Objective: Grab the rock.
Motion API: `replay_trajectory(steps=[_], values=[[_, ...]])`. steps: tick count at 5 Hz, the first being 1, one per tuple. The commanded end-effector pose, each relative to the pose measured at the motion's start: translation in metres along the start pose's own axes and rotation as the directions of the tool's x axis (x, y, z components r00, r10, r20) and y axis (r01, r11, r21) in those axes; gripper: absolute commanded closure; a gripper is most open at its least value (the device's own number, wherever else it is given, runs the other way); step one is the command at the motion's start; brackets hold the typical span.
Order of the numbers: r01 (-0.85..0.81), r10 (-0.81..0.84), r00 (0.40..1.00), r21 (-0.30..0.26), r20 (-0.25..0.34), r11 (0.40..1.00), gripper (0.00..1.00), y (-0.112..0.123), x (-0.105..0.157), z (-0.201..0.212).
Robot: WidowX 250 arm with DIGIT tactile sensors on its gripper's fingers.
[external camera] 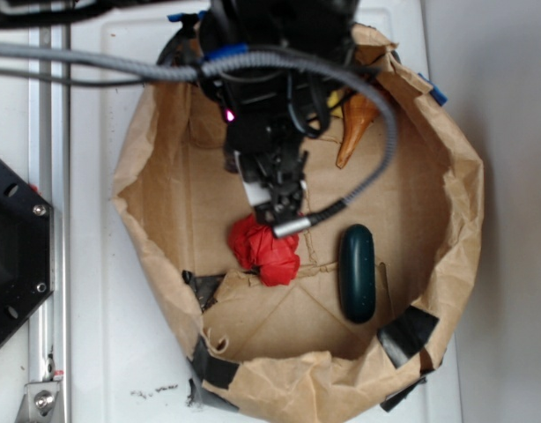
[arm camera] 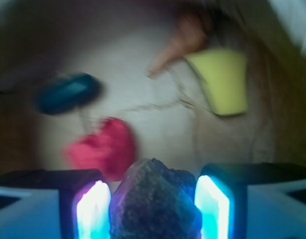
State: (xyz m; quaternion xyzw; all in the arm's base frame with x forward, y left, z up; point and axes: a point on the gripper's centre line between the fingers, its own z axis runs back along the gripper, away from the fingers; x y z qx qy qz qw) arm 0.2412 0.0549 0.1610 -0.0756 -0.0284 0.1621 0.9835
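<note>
Rough, lumpy brown-grey rock [arm camera: 155, 199] at bottom centre of the wrist view, wedged between the two glowing fingers [arm camera: 93, 211] of the black gripper [arm camera: 153, 211], jaws narrowed onto its flanks with no gap visible on either side. Only an edge visible in the exterior view, the rest hidden under the wrist and cabling near frame centre.

Judged step: securing the grab and lifting clear. Best done by keeping pressure steady, since a jagged, irregular surface offers only small contact patches and could pivot or slip out. Worth raising straight up and slowly, without twisting. The stone hangs clear of the paper floor.

Pose: arm reaching in from the top of the exterior frame, gripper [external camera: 284, 211] pointing steeply down into the brown paper-lined basin [external camera: 447, 167], tip just above the crumpled red cloth lump [external camera: 266, 248], a grey cable looping to the right. Smooth dark green oblong object [external camera: 357, 271] lower right of the tip, apart from it. Orange-brown pointed seashell [external camera: 357, 125] upper right. Pale yellow sponge block [arm camera: 220, 82] upper right in the blurred wrist view, beside the shell.
</note>
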Motion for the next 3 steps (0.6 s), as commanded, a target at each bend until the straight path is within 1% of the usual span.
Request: replay_trajectory(steps=[1, 2, 3], values=[[0.16, -0.159, 0.984, 0.002, 0.074, 0.987, 1.0, -0.0229, 0.0052, 0.0317], [0.159, -0.155, 0.984, -0.035, 0.087, 0.987, 1.0, -0.0202, 0.0137, 0.0297], [0.176, -0.173, 0.977, -0.007, 0.125, 0.984, 1.0, -0.0215, 0.0126, 0.0254]])
